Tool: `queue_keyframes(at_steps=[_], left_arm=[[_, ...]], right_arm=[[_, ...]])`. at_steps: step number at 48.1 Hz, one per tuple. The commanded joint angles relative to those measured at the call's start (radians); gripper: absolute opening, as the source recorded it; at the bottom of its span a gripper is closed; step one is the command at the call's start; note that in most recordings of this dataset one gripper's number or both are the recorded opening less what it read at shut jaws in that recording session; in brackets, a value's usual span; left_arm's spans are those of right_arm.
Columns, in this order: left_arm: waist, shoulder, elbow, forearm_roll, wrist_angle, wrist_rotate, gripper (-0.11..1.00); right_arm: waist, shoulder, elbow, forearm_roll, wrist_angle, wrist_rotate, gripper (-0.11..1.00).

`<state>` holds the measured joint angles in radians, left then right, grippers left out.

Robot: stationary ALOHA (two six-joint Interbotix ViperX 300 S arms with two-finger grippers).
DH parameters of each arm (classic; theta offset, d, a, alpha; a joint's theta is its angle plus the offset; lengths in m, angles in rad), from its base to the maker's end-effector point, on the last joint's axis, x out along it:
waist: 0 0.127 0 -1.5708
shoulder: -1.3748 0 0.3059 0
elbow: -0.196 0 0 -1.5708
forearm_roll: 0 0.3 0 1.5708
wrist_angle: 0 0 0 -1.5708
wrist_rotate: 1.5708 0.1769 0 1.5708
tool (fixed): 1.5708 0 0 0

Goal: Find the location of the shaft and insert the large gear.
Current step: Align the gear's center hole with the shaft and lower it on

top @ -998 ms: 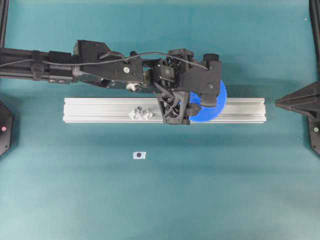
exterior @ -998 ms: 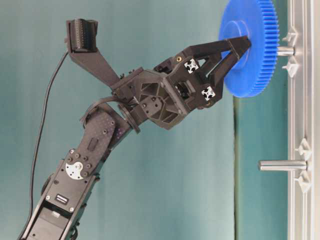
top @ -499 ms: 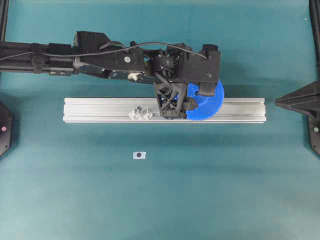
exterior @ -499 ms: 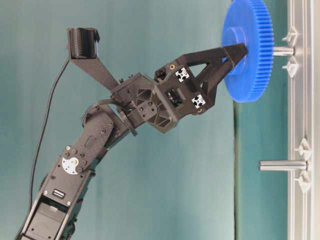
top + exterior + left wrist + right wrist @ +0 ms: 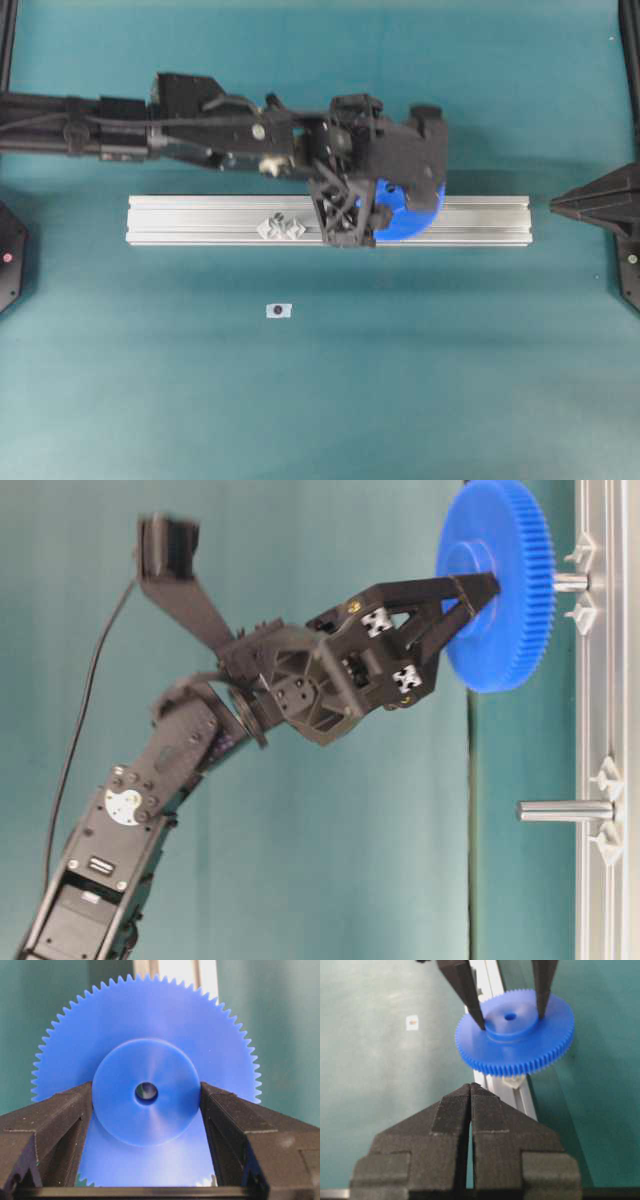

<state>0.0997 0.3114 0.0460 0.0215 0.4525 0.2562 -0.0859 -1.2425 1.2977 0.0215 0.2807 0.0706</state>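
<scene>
Left pincer (image 5: 470,590), clamped on the large gear's (image 5: 497,585) hub, has tilted it squarer to the shaft (image 5: 570,581); we judge insertion imminent.

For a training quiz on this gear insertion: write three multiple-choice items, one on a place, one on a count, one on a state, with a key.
1. Where do the left gripper jaws hold the large gear?
A. its teeth
B. its raised hub
C. its centre hole

2. How many metal pins stand out from the aluminium rail in the table-level view?
A. two
B. one
C. four

3. How are the right gripper jaws?
A. wide open
B. holding the gear
C. shut, empty

Key: B, jaws flank the hub; A, the shaft and a longer pin; C, tips meet.
</scene>
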Motion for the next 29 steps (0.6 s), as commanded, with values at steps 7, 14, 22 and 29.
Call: queue_keyframes(at_steps=[7, 14, 22, 29], left_arm=[[-0.012, -0.002, -0.031, 0.002, -0.009, -0.006, 0.72], [-0.011, 0.0, -0.04, 0.002, -0.017, -0.005, 0.72], [-0.003, 0.002, -0.04, 0.002, -0.018, -0.006, 0.72], [0.006, 0.002, -0.051, 0.005, -0.018, -0.006, 0.72]], right_arm=[[-0.006, 0.008, -0.011, -0.002, -0.011, 0.006, 0.01], [-0.006, 0.006, -0.009, 0.0, -0.011, 0.006, 0.01], [-0.006, 0.006, -0.009, 0.0, -0.011, 0.006, 0.01], [-0.006, 0.006, -0.009, 0.0, -0.011, 0.006, 0.01]])
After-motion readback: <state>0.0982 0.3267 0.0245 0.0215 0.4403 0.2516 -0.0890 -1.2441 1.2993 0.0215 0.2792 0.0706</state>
